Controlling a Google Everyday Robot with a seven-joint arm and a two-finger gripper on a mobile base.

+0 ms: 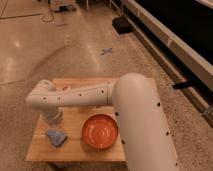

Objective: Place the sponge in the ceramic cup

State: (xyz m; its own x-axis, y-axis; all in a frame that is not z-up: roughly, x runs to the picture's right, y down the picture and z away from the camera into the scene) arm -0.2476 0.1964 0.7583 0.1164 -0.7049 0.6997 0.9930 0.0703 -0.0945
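Note:
The light-blue sponge lies on the wooden table near its front left corner. My gripper hangs at the end of the white arm, pointing down just behind and above the sponge, close to it or touching it. The ceramic cup is hidden; the arm covers the back left of the table.
A wide orange-red bowl stands right of the sponge, in the middle of the table. A small reddish item peeks out behind the arm at the table's back edge. A black box lies on the floor far behind, by the dark wall.

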